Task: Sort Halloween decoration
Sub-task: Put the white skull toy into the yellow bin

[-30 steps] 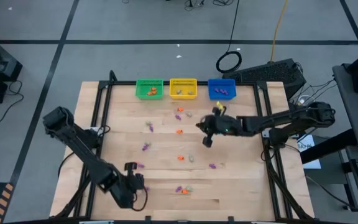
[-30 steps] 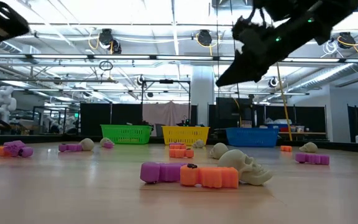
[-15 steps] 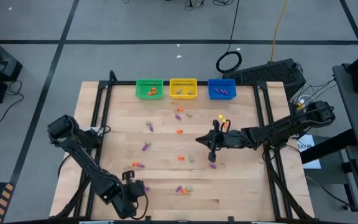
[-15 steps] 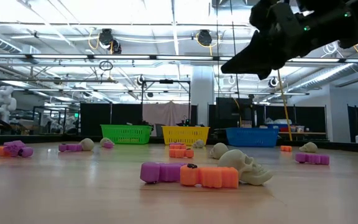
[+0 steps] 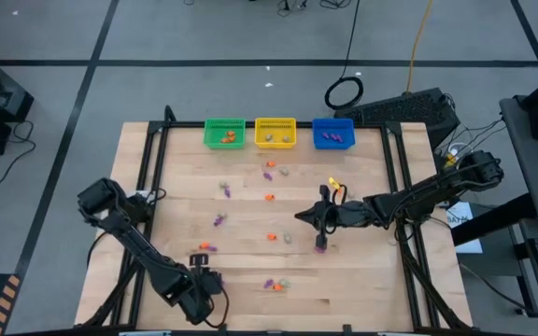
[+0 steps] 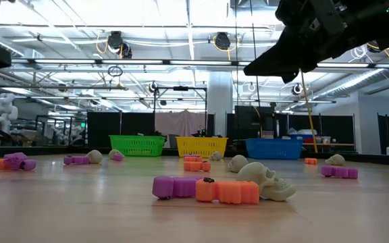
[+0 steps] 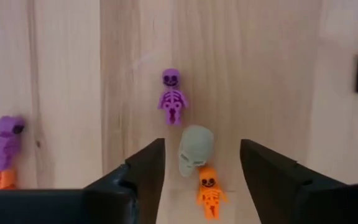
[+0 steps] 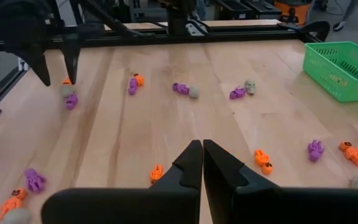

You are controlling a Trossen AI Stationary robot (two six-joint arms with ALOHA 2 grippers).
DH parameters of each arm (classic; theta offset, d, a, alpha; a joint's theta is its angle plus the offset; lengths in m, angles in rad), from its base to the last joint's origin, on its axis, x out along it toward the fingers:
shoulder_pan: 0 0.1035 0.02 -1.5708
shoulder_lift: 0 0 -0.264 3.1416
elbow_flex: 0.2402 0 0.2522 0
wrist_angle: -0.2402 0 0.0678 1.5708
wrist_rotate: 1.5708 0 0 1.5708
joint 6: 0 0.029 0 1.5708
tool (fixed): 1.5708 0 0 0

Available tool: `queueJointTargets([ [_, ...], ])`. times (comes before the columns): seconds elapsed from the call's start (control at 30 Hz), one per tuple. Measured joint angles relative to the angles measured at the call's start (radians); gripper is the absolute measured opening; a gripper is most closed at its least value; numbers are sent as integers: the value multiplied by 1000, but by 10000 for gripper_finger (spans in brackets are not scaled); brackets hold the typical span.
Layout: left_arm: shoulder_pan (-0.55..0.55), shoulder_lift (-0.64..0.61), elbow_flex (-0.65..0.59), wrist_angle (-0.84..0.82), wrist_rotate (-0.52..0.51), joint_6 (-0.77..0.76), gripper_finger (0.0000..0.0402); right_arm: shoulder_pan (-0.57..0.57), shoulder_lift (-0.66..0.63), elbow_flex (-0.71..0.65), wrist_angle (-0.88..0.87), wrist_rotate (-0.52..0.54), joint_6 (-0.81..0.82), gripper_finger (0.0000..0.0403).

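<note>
The Halloween decoration lies scattered over the wooden table as small orange, purple and pale trinkets. My left gripper [image 7: 201,144] is open near the front edge [image 5: 208,280]. Seen past its fingers are a pale skull [image 7: 196,149], an orange skeleton [image 7: 209,190] and a purple skeleton [image 7: 171,99], all flat on the wood [image 5: 276,283]. My right gripper [image 8: 202,144] is shut with nothing between its fingers. It hangs over the table's middle right [image 5: 319,231], just beyond a purple trinket [image 5: 320,248].
Green [image 5: 224,132], yellow [image 5: 275,132] and blue [image 5: 333,133] baskets stand in a row at the far edge, each with trinkets inside. More trinkets lie around the centre [image 5: 271,197] and left [image 5: 219,220]. A black frame [image 5: 148,159] rims the table.
My left gripper has opened and shifted slightly toward the near edge. My right gripper, still shut, has moved from the table's middle toward the near edge, ending beside the purple trinket.
</note>
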State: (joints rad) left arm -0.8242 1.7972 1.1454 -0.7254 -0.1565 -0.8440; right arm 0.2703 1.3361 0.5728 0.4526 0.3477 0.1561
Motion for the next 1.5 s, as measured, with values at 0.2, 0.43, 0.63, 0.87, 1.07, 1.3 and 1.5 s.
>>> queueJointTargets([
  [0.2,12,51,-1,0,14,49,200,0,0,0,0,0,-11,0],
  [0.43,21,68,-1,3,29,95,172,0,0,0,0,0,-30,0],
  [0.63,24,68,-1,3,44,100,116,0,0,0,0,0,-39,0],
  [0.87,51,65,2,-56,107,100,45,0,0,0,0,0,-67,0],
  [1.07,111,39,11,-111,97,129,45,0,0,0,0,0,-80,0],
  [1.3,240,-88,14,-184,-1,200,45,0,0,1,0,0,-90,0],
  [1.5,448,-194,15,-163,-62,283,45,0,1,1,0,0,-98,0],
])
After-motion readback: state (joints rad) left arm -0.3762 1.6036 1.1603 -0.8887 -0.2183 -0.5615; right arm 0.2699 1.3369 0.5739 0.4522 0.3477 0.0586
